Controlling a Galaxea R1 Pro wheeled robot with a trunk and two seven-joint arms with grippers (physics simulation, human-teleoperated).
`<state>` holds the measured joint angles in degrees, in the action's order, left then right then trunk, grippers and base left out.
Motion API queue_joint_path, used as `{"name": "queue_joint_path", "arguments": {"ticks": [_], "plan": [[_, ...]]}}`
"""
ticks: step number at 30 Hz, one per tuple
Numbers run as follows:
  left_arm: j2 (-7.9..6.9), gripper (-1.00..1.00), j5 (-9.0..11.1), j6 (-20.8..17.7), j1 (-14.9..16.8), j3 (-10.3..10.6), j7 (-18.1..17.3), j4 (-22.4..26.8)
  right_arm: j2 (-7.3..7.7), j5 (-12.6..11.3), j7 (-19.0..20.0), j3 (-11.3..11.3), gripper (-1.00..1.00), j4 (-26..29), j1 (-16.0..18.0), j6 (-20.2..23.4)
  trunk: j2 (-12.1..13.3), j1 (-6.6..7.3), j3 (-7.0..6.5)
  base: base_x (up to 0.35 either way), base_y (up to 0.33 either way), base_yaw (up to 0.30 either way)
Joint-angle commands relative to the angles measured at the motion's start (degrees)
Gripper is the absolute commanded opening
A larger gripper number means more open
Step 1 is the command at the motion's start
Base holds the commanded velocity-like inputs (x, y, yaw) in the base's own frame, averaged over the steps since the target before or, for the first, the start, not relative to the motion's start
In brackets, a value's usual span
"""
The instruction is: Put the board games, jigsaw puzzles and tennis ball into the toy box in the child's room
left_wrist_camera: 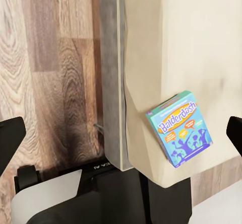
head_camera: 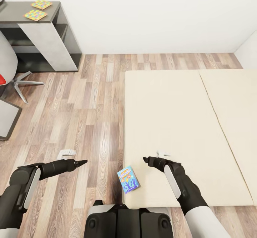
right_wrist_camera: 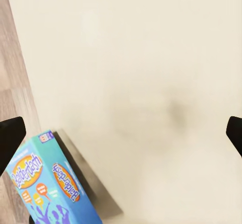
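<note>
Floor [head_camera: 89, 106]: wood-look planks in mixed brown and grey tones, running from the white wall to the robot's base.
Wall [head_camera: 150, 13]: plain white, along the far side; second white wall meeting it at the far right corner.
Bed [head_camera: 171, 123]: low, cream mattress in two sections with a seam running front to back; dark grey frame edge [left_wrist_camera: 112, 83] seen along the mattress side in the left wrist view.
Desk [head_camera: 46, 41]: far left corner of the room, dark grey top with light grey panel below and an open shelf.
Chair [head_camera: 9, 70]: grey, with red seat edge and metal star base, just in front of the desk.
Jigsaw puzzles [head_camera: 35, 15]: two thin multicoloured squares, flat on the dark desk top near its right edge, one behind the other, apart.
Board game [head_camera: 128, 179]: small blue box with "Balderdash" print, lying at the near left corner of the bed, overhanging the mattress edge slightly; between the two grippers.
Left gripper [head_camera: 81, 162]: over the floor, left of the bed; fingers spread wide in its wrist view, empty.
Right gripper [head_camera: 147, 159]: above the mattress near its front edge, just beyond the box; fingers spread wide, empty.
</note>
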<state>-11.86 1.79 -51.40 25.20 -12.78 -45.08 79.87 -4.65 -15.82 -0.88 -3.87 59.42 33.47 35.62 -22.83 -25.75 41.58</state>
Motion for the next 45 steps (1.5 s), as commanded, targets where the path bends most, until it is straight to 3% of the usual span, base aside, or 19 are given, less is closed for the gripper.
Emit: {"name": "queue_joint_path", "arguments": {"ticks": [1, 45], "plan": [[0.0, 1.0, 0.18, -0.45, 0.03, -0.05, -0.1, 0.02, 0.0, -0.17, -0.09, 0.0, 1.0, 0.07, 0.02, 0.26, -0.09, -0.03, 0.05, 0.0, 0.0, 0.0], [0.0, 1.0, 0.14, -0.45, 0.03, -0.05, 0.2, 0.01, 0.0, -0.18, 0.0, -0.08, 1.0, -0.03, -0.07, 0.06, -0.09, -0.03, -3.89, 0.0, 0.0, 0.0]]}}
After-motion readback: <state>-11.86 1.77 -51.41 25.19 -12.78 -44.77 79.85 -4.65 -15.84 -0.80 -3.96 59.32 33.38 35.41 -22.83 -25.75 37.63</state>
